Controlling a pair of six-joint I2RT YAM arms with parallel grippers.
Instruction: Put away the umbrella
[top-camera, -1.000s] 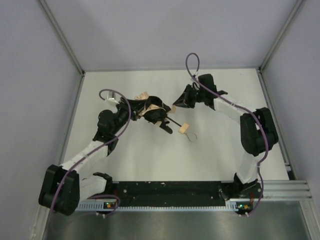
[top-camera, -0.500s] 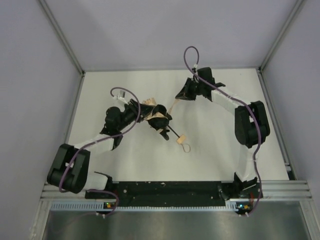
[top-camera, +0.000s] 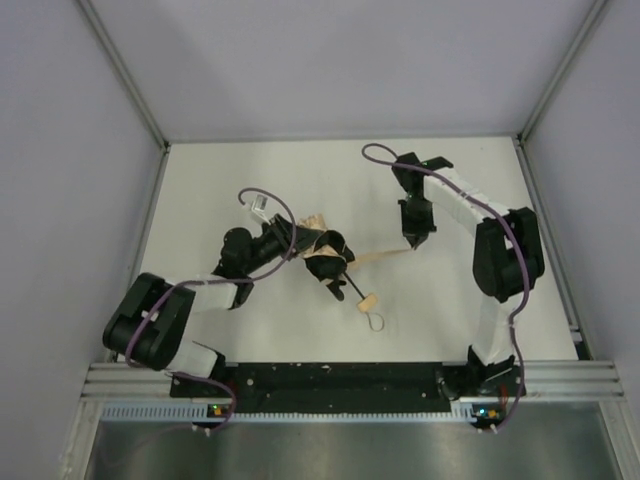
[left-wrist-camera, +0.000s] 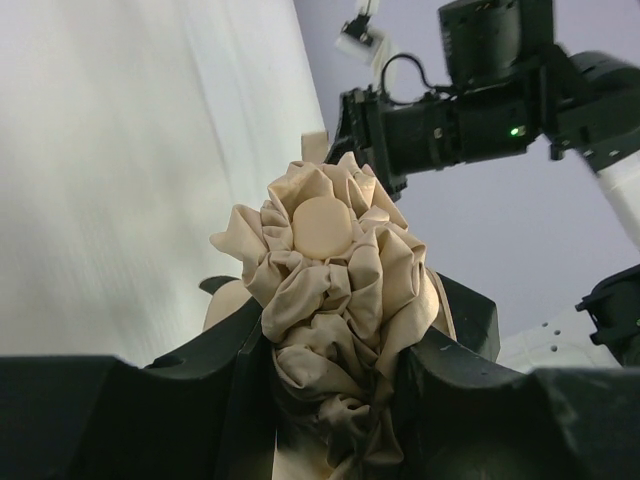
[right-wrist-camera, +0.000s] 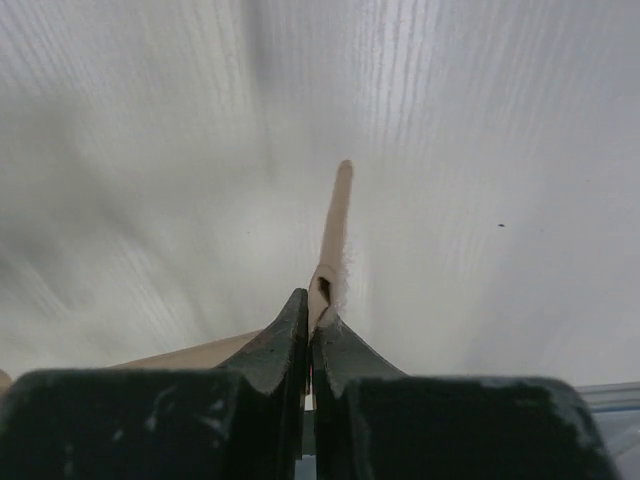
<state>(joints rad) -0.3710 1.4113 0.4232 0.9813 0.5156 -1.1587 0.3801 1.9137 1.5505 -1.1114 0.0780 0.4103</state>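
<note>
The umbrella is held up above the white table, its beige canopy bunched up. My left gripper is shut on that canopy, a finger on each side of the folds. The thin black shaft runs toward the near right to the small tan handle and its loop strap. A tan closure strap stretches from the canopy to my right gripper. In the right wrist view the right gripper is shut on this strap, whose fuzzy tip sticks out past the fingertips.
Grey walls with metal rails enclose the table on three sides. The black base bar runs along the near edge. Purple cables loop over both arms. My right arm shows behind the canopy in the left wrist view.
The right gripper has swung from the far side of the umbrella to its right, drawing the strap out straight. The left arm has shifted the umbrella nearer and slightly right.
</note>
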